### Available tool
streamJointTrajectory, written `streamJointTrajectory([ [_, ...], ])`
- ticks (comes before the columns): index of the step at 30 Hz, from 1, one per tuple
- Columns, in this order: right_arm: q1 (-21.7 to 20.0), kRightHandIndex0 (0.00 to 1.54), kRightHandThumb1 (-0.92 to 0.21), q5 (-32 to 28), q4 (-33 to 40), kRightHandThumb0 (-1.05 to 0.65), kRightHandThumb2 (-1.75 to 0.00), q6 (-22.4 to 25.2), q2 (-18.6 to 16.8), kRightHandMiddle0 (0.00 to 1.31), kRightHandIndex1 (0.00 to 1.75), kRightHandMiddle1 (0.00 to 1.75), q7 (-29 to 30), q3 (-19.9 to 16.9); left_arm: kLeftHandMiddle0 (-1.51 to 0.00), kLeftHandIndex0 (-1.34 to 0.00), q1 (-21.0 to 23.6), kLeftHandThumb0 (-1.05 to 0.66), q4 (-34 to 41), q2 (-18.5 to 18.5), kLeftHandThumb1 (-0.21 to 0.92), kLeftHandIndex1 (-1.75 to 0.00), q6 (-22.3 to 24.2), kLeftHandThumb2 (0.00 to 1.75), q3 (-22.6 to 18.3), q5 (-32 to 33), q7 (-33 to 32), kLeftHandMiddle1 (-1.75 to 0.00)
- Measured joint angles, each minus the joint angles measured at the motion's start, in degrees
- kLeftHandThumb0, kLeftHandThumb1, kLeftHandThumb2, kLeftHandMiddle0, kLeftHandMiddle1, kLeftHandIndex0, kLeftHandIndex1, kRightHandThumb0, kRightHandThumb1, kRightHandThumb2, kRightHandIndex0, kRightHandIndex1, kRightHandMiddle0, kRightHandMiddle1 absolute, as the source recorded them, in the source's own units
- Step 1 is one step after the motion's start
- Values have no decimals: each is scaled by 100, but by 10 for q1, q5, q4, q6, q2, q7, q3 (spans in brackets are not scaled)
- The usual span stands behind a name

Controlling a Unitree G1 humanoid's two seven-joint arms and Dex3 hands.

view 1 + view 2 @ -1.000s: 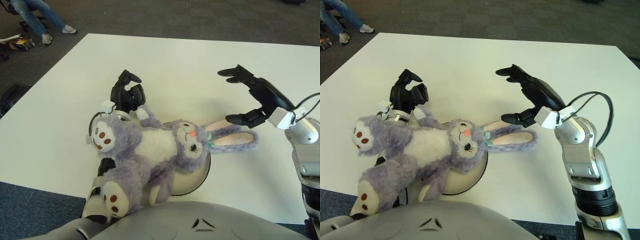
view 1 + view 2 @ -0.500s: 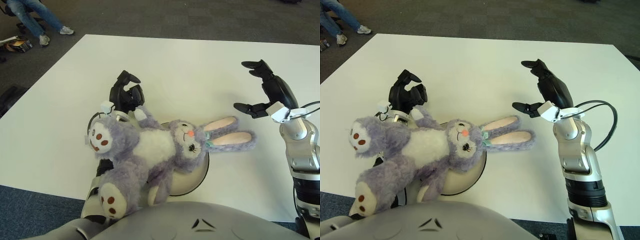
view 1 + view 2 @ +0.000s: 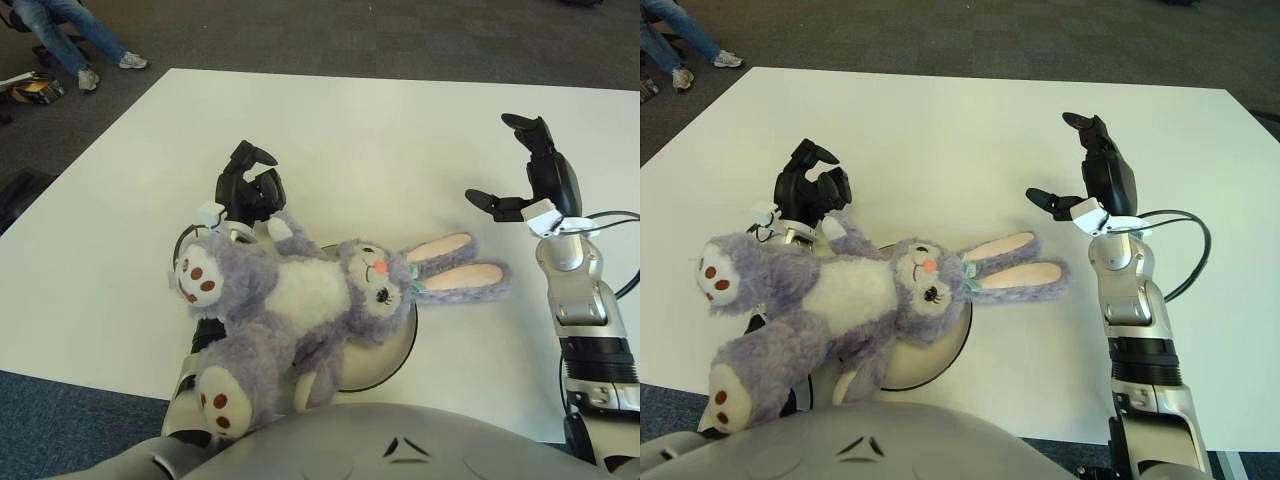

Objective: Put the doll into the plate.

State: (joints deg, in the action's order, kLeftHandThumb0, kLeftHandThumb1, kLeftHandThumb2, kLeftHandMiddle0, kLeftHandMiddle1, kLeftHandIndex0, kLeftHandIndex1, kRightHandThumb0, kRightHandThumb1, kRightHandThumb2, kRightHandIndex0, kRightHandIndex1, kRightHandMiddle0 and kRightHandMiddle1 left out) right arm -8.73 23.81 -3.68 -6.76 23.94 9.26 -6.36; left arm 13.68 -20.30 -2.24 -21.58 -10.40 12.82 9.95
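Observation:
A purple plush bunny doll (image 3: 300,300) lies on its back across the cream plate (image 3: 395,355) at the table's near edge. Its head is over the plate and its pink-lined ears (image 3: 455,270) stretch right onto the table. Its legs hang off to the left over my left arm. My left hand (image 3: 250,185) shows just behind the doll's upper arm with fingers curled, holding nothing. My right hand (image 3: 530,175) is raised to the right of the ears, fingers spread, apart from the doll.
The white table (image 3: 380,130) stretches away behind the plate. Dark carpet surrounds it. A seated person's legs (image 3: 70,35) show at the far left, beyond the table corner.
My right hand has drawn back to the right, its forearm swinging upright. The doll's ears still lie flat on the table. The left hand barely moved.

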Motion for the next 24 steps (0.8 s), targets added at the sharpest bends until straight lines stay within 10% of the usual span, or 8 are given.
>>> streamJointTrajectory([
  [16, -48, 17, -53, -38, -78, -58, -83, 5, -33, 0, 98, 113, 53, -16, -110, -53, -6, -45, 14, 1, 42, -175, 23, 119, 0, -9, -20, -175],
  [24, -51, 18, -55, -78, -113, -58, -84, -6, -62, 0, 99, 125, 58, -20, -108, -53, -6, -45, 20, 1, 41, -175, 36, 120, -1, -11, -28, -175],
])
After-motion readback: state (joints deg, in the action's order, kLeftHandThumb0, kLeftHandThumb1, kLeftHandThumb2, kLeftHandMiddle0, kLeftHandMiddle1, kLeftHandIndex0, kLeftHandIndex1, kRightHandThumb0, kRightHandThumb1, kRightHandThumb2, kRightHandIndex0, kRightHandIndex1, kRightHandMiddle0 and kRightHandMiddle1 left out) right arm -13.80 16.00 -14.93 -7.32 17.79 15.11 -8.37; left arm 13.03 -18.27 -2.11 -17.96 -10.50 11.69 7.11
